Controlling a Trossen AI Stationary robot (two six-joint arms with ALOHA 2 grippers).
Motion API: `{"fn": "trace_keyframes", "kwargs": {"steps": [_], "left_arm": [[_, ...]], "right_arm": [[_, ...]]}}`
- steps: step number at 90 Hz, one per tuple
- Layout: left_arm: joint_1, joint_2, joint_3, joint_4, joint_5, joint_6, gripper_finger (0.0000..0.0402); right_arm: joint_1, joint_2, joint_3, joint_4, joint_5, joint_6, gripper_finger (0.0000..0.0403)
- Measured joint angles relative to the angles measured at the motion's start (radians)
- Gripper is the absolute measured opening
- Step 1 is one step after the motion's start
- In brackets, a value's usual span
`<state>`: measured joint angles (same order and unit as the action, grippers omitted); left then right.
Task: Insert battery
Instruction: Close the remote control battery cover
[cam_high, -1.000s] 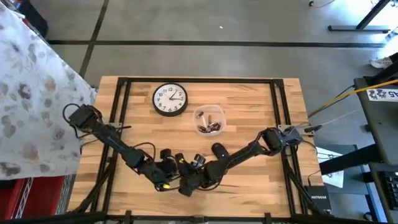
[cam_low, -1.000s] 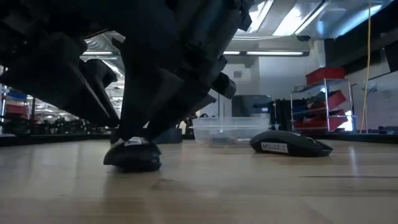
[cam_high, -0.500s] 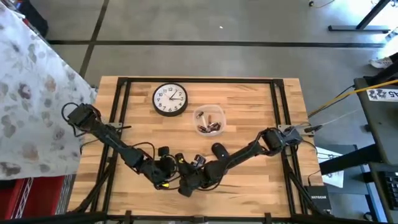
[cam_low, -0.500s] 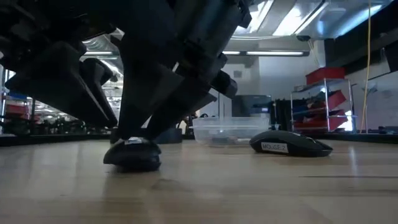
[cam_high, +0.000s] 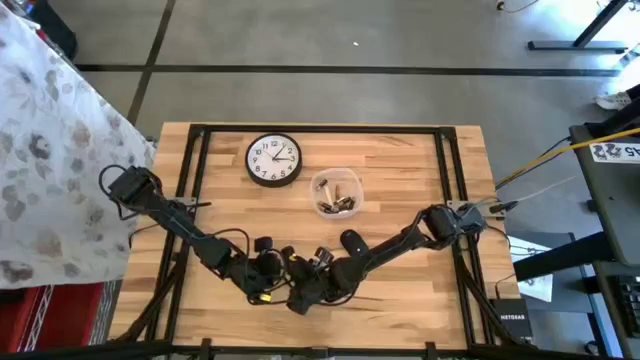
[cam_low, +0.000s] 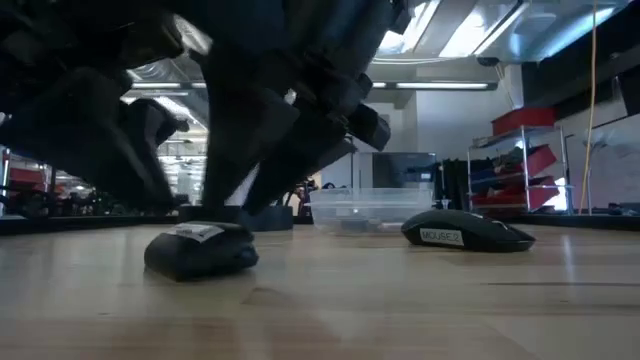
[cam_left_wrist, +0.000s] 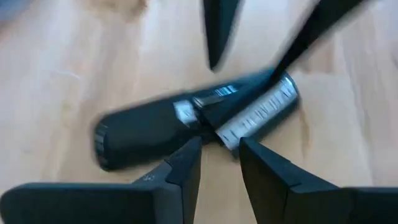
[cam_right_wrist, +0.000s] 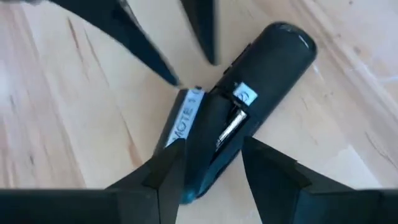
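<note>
A black remote (cam_right_wrist: 249, 106) lies flat on the wooden table near its front edge, back side up, with a white label (cam_right_wrist: 186, 115) along one side and a silver strip in its open back. The low view also shows the remote (cam_low: 200, 250). My left gripper (cam_left_wrist: 217, 155) hangs over one long side of the remote (cam_left_wrist: 180, 124), fingers a little apart. My right gripper (cam_right_wrist: 211, 162) stands open above one end of it. The two grippers face each other from opposite sides. Spare batteries sit in a clear tub (cam_high: 335, 193).
A black mouse (cam_high: 350, 240) lies just right of the grippers, and it also shows in the low view as a mouse (cam_low: 465, 232). A round wall clock (cam_high: 273, 160) lies at the far side, left of the tub. Bare wood spreads to the left and right.
In the low view the fingers that stood on the remote have risen off it. The remote has settled and turned on the table, and now shows longer, stretching farther left, with its label on top.
</note>
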<state>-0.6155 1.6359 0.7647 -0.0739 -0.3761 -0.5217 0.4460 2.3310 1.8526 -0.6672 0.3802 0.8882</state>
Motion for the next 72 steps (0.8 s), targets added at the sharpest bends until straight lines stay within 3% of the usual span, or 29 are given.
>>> {"fn": "trace_keyframes", "kwargs": {"steps": [17,45,72], "left_arm": [[0.000,0.002,-0.029,-0.010,0.121,-0.046,0.0095],[0.016,0.086,-0.041,0.144,0.134,-0.020,0.0095],[0.053,0.090,-0.041,0.210,0.137,0.008,0.0095]], "right_arm": [[0.006,-0.016,0.008,-0.069,0.026,0.009,0.0147],[0.006,-0.019,0.008,-0.076,0.047,0.006,0.0147],[0.006,-0.019,0.008,-0.077,0.046,0.005,0.0147]]}}
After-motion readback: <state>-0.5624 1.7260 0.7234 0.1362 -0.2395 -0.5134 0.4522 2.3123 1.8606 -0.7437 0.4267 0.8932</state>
